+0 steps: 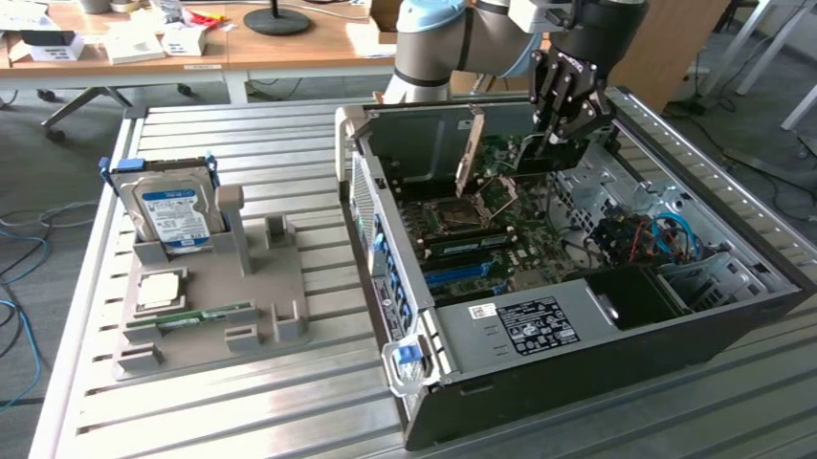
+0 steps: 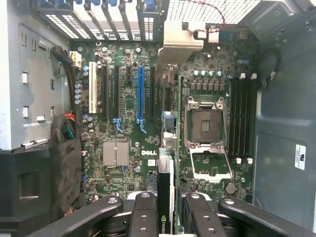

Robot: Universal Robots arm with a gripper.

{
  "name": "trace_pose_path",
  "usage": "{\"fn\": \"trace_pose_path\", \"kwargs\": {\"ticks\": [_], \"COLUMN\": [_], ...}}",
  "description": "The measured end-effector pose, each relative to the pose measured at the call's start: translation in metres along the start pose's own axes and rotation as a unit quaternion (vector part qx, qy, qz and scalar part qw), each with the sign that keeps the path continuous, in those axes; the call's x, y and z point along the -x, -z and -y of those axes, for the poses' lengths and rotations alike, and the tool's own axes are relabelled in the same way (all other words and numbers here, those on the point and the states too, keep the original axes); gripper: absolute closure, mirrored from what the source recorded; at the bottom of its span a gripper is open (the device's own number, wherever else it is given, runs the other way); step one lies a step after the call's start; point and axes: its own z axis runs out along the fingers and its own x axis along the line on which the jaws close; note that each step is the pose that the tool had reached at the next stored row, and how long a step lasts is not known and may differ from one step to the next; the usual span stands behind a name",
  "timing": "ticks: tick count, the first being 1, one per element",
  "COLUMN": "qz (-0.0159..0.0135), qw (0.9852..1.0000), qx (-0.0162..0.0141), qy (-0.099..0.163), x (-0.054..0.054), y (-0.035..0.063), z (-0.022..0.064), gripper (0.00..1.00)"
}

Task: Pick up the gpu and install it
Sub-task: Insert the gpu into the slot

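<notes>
My gripper (image 1: 558, 134) reaches down into the open computer case (image 1: 422, 373) and is shut on the gpu (image 1: 476, 143), a thin dark card held on edge with its silver bracket toward the case's rear wall. In the wrist view the gpu (image 2: 165, 177) runs edge-on between the black fingers (image 2: 143, 212), and its bracket (image 2: 180, 42) stands by the rear slot openings. The card hangs over the motherboard (image 2: 123, 173), between the blue expansion slot (image 2: 140, 94) and the empty processor socket (image 2: 205, 123). Whether it touches a slot I cannot tell.
A grey fixture (image 1: 243, 287) on the slatted table at the exterior view's left holds a silver hard drive (image 1: 179, 210), a processor chip (image 1: 160, 287) and a narrow green memory stick (image 1: 191, 316). Case walls, cables (image 1: 638, 239) and a black box (image 1: 638, 292) crowd the card.
</notes>
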Motion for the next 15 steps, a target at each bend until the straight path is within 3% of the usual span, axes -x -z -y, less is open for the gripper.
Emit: {"fn": "trace_pose_path", "kwargs": {"ticks": [6,10,15], "qz": [0.0,0.0,0.0013], "qw": [1.0,1.0,1.0], "qx": [0.0007,0.0076,0.0079], "qy": [0.0,0.0,0.0], "x": [0.0,0.0,-0.0022], "y": [0.0,0.0,-0.0001], "z": [0.0,0.0001,0.0002], "gripper": [0.73,0.73,0.73]}}
